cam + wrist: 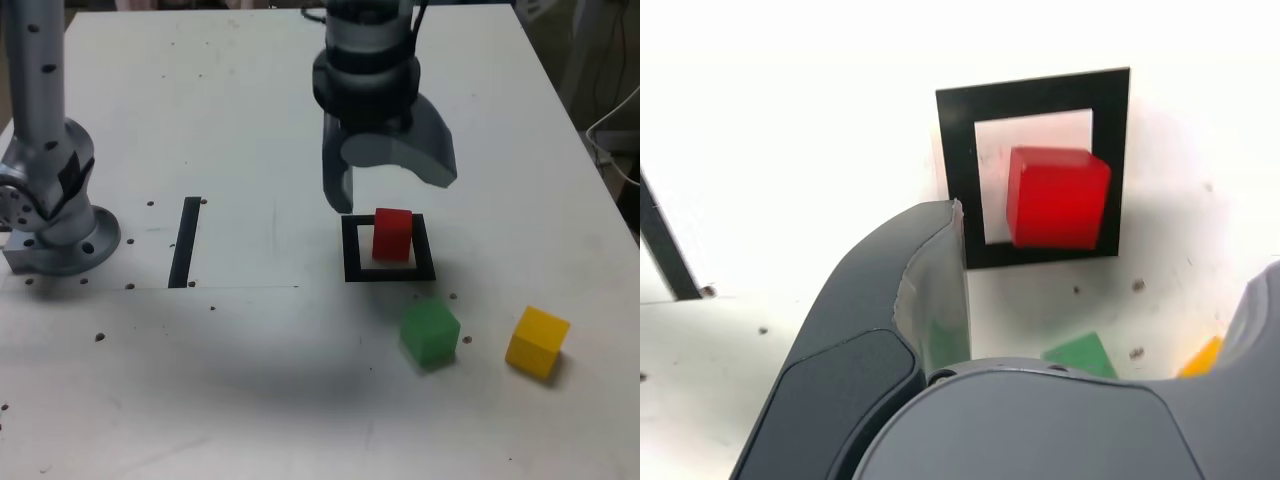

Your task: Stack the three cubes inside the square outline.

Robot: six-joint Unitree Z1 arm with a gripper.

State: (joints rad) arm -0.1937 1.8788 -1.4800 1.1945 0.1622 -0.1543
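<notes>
Exterior view: the grey two-fingered hand (385, 180) hangs above the white desk (250, 130) with its fingers spread wide and nothing between them. Directly beneath and slightly in front of the fingertips, the small matte red cube (393, 235) rests inside the thick black square outline with a white centre (350, 250), apart from both fingers. That cube appears to serve as the base of the stack, which would explain the spread, empty hand poised over it. The matte green cube (431, 332) lies on the desk just outside the outline, on the side away from the hand, and the matte yellow cube (537, 342) lies beyond it, well apart from the hand toward the exterior view's right; neither is stacked yet. A straight black stripe (185, 240) lies well to the hand's side, toward the arm's grey base (50, 200).

Wrist view: the red cube (1058, 197) sits off-centre in the outline (952, 180), overlapping the frame's inner edge on one side, so a second cube would probably have to be aligned to the cube rather than to the frame. Corners of the green cube (1080, 355) and yellow cube (1205, 355) show past the hand's body.
</notes>
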